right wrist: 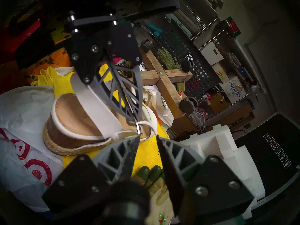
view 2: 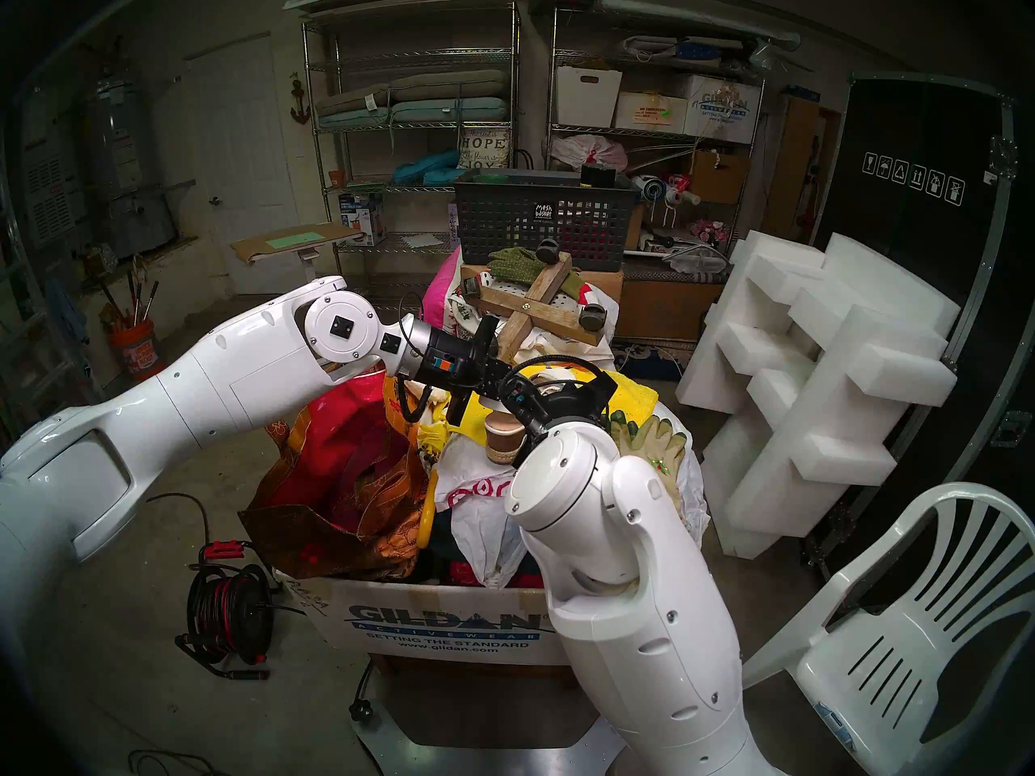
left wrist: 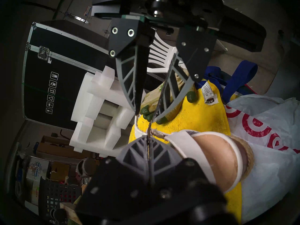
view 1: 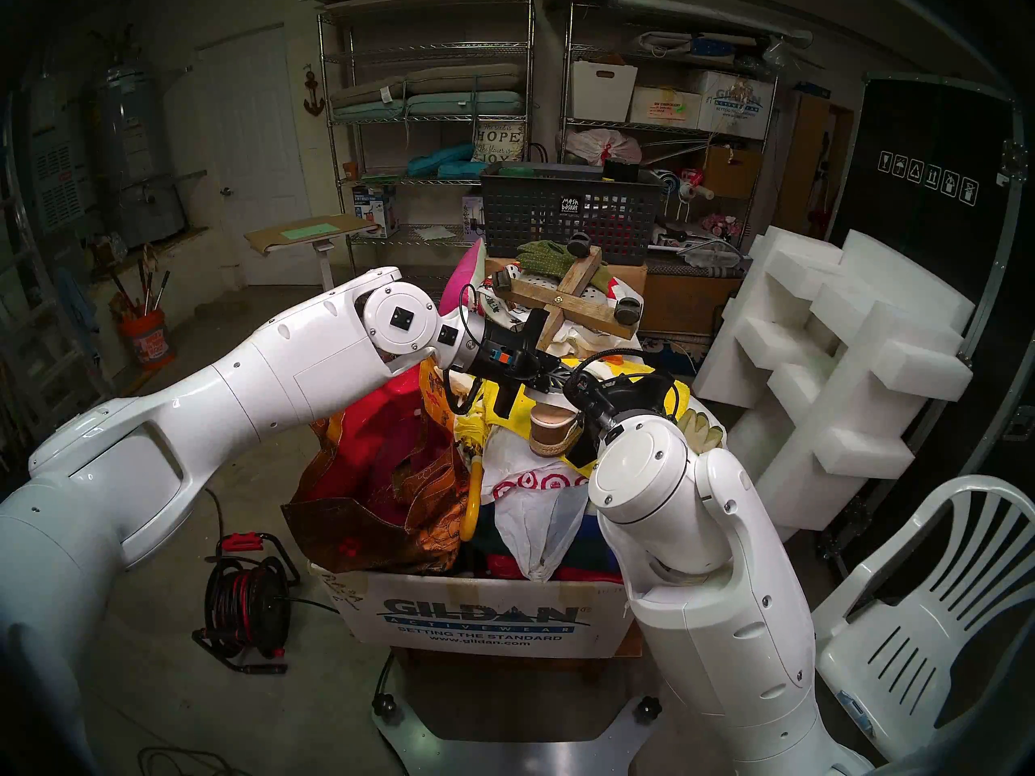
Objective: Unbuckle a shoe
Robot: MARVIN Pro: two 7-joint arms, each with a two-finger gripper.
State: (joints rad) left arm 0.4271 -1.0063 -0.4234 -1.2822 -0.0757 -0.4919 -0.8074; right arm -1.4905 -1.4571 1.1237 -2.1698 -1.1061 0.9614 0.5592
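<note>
Two end effectors (right wrist: 146,137) — over shoe (right wrist: 71,122)

Wedge sandal (right wrist: 76,122): wide white straps, thin white ankle strap (right wrist: 146,124), cream insole, brown heel, woven jute trim round the sole. Sits upright on a yellow towel (right wrist: 149,151) atop a heap of bags, heel toward a white plastic bag (right wrist: 19,122). Ankle strap pinched at its buckle.
</note>
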